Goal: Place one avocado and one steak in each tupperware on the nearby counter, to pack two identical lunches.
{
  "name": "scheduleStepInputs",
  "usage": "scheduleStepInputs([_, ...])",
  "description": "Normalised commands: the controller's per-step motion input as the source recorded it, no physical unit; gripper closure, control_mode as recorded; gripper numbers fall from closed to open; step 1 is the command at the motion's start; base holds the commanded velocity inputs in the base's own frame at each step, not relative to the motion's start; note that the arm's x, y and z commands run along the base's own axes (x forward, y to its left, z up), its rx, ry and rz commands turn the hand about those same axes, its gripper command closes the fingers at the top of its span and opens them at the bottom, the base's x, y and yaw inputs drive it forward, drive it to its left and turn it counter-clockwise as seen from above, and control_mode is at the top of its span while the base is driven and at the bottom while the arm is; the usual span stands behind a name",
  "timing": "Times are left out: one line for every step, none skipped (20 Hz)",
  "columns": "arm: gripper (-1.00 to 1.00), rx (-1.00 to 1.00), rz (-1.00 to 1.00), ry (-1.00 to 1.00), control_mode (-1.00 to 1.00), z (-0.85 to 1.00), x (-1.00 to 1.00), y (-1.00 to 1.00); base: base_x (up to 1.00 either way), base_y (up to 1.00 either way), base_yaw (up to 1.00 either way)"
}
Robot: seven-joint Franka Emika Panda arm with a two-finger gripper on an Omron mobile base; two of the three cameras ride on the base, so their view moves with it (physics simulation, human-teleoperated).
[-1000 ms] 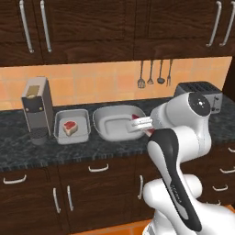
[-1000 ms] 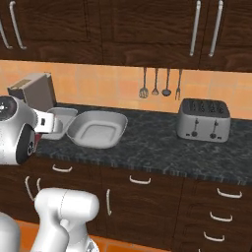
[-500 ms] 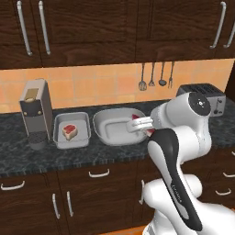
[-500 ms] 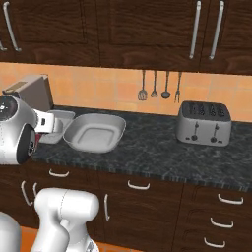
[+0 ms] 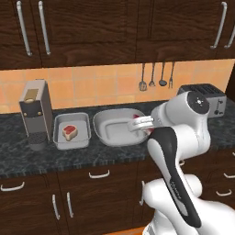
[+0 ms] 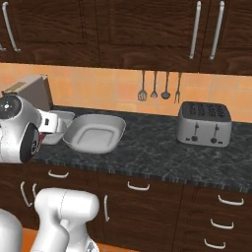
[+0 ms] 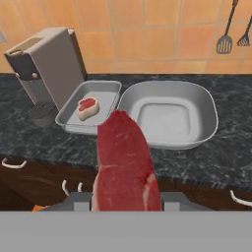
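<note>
Gripper clamps a raw steak at the bottom centre of the hand view.
The small tupperware, centre left, holds another steak; the larger tupperware sits touching its right side on the counter.

Two steaks; two containers; one toaster; one coffee machine; four hanging utensils.
</note>
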Motion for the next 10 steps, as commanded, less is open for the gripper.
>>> scheduleStepInputs([1.00, 0.00, -0.08, 0.04, -1.00, -0.39, 0.36, -0.26, 0.00, 0.00, 0.00])
scheduleStepInputs([1.00, 0.01, -0.08, 0.01, -1.00, -0.41, 0.41, -0.25, 0.00, 0.00, 0.00])
scheduleStepInputs([1.00, 0.03, -0.07, 0.00, -1.00, -0.42, 0.45, -0.26, 0.00, 0.00, 0.00])
scheduleStepInputs([1.00, 0.03, -0.05, 0.00, -1.00, -0.44, 0.49, -0.24, 0.00, 0.00, 0.00])
scheduleStepInputs([1.00, 0.05, -0.05, 0.00, -1.00, -0.49, 0.48, -0.18, 0.00, 0.00, 0.00])
scheduleStepInputs([1.00, 0.10, -0.04, 0.00, -1.00, -0.49, 0.68, -0.14, 0.00, 0.00, 0.00])
scheduleStepInputs([1.00, 0.07, -0.02, 0.00, -1.00, -0.41, 0.86, -0.06, 0.00, 0.00, 0.00])
scheduleStepInputs([1.00, 0.05, -0.01, 0.00, -1.00, -0.45, 0.89, 0.00, 0.00, 0.00, 0.00])
scheduleStepInputs([1.00, 0.02, -0.01, 0.00, -1.00, -0.48, 0.90, 0.00, 0.00, 0.00, 0.00])
scheduleStepInputs([1.00, 0.01, -0.01, 0.00, -1.00, -0.49, 0.98, 0.00, 0.00, 0.00, 0.00])
